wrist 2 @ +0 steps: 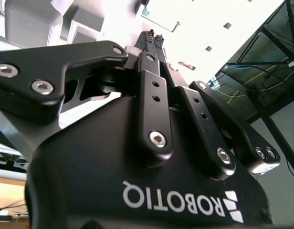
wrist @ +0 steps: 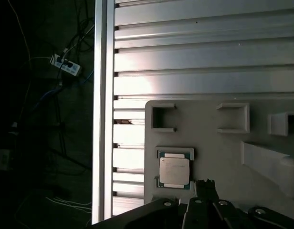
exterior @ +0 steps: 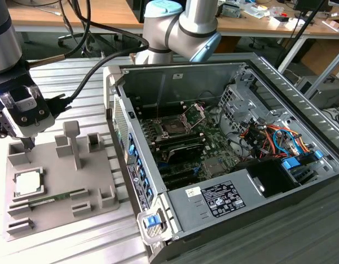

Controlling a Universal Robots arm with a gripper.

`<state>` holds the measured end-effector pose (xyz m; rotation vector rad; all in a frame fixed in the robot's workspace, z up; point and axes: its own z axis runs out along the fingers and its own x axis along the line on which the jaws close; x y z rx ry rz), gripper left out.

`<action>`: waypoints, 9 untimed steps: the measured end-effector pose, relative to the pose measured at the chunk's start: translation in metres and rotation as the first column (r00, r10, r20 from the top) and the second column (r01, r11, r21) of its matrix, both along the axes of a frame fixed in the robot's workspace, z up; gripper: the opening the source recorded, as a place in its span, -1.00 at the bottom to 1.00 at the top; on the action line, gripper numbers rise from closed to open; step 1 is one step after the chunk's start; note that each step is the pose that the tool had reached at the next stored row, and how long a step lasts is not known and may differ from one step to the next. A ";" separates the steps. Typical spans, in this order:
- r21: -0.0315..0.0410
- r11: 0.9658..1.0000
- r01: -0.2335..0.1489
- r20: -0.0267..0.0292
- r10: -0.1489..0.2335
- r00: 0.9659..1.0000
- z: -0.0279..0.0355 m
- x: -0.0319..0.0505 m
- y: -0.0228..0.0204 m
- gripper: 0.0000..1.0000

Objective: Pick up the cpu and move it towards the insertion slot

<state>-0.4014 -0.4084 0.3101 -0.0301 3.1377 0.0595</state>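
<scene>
Cpu (exterior: pixel 27 181) (wrist: pixel 174 171): lies flat, silvery top up, seated in a square-walled pocket (exterior: pixel 15 177) of the grey tray (exterior: pixel 92 184). In the exterior view it sits at about 8 o'clock of the frame. Not lifted, and nothing is resting on it.

Memory stick (exterior: pixel 54 197): long, thin and green. It lies in the tray just beside the cpu, at the cpu's 4 o'clock in the exterior view.

Gripper (exterior: pixel 29 147) (wrist 2: pixel 153 37) (wrist: pixel 204 185): hangs over the tray at the cpu's 12 o'clock in the exterior view, tips pointing down. The fingers (wrist 2: pixel 148 36) are pressed together with nothing between them. In the first wrist view the tips are near one corner of the cpu, beside it and not over it. They do not touch the tray.

Insertion slot (exterior: pixel 175 125): black square socket on the green board inside the open computer case (exterior: pixel 301 99). It is at about 2 o'clock from the cpu and well apart from it. Its silver hinged frame is tilted up at the socket's 1 o'clock side.

Bench (exterior: pixel 59 71): ribbed aluminium, carrying both the tray and the case.
</scene>
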 end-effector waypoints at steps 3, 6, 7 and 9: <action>0.000 1.000 0.000 0.000 0.000 1.000 -0.0019 -0.0003 -0.0013 -0.79; 0.000 1.000 0.000 0.000 0.000 1.000 -0.0039 -0.0006 -0.0022 -0.79; 0.000 1.000 0.000 0.000 0.000 1.000 -0.0044 -0.0006 -0.0025 -0.79; 0.000 1.000 0.000 0.000 0.000 1.000 -0.0061 -0.0010 -0.0040 -0.79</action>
